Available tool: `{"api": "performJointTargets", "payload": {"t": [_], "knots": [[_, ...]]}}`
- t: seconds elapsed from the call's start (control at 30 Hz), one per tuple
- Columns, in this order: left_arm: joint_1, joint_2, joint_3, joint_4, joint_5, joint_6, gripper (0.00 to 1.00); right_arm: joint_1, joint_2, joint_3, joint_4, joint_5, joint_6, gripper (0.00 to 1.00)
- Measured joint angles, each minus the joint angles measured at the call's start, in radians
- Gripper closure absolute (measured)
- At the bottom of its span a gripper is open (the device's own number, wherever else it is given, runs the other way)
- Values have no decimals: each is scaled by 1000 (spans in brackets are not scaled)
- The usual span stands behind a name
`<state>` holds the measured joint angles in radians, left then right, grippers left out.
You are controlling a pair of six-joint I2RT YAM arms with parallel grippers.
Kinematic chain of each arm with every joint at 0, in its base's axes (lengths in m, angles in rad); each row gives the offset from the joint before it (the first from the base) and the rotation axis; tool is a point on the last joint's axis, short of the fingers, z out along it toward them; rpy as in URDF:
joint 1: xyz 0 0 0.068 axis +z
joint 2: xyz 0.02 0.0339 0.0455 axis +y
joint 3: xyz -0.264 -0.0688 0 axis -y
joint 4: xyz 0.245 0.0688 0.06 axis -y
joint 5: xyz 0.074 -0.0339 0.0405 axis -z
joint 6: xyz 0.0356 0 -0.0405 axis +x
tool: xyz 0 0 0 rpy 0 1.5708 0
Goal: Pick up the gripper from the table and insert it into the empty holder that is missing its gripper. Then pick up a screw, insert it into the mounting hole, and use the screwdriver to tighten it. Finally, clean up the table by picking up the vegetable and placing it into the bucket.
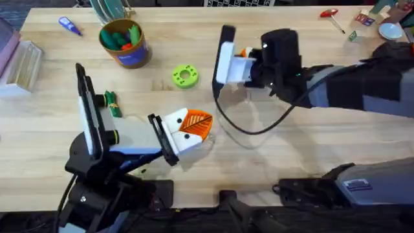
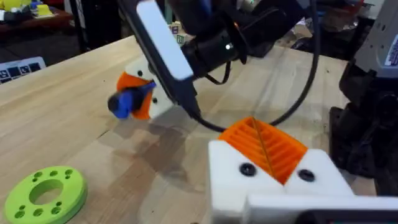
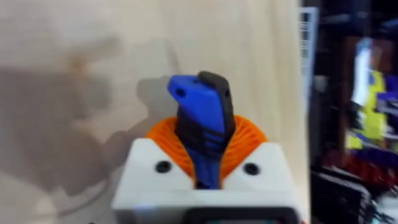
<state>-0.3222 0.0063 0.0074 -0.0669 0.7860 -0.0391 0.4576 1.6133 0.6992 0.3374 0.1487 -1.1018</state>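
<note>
On my overhead view, far left to right: the small blue-purple tool lies at the upper left of the table, the bucket with toy vegetables stands just right of it, and the dark green vegetable lies lower down beside my left arm. My left gripper, low and left of centre, has its orange fingers pressed together on nothing, with the lime-green disc above it. Right of centre my right gripper has its fingers clamped on the blue screwdriver.
</note>
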Motion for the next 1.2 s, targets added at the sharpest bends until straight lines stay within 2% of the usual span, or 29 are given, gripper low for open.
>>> {"api": "performJointTargets", "payload": {"t": [0.03,0.13,0.17,0.3,0.33,0.47,0.5,0.67,0.7,0.87,1.07,1.2], "knots": [[0,0,0,0,0,0,994,8,4,1,-26,-8,-5,807],[0,0,0,0,0,0,994,33,13,2,-90,-29,-18,692],[0,0,0,0,0,0,994,38,13,4,-96,-28,-18,621],[0,0,0,0,0,0,994,47,5,37,-118,-28,-31,58],[0,0,0,0,0,0,994,48,0,44,-126,-30,-29,25],[0,0,0,0,0,0,983,65,-2,45,-132,-12,3,11],[0,0,0,0,0,0,886,68,-2,45,-130,-2,25,11],[0,0,0,0,-1,-1,98,82,-33,42,-139,127,237,10],[0,0,0,0,-1,-6,43,82,-48,42,-145,156,289,10],[0,0,0,0,-1,-7,14,82,-151,42,-221,252,591,10],[0,0,0,7,-25,-5,14,82,-277,42,-357,282,981,11],[0,0,1,66,-71,-26,15,82,-373,42,-443,285,1167,11]]}}
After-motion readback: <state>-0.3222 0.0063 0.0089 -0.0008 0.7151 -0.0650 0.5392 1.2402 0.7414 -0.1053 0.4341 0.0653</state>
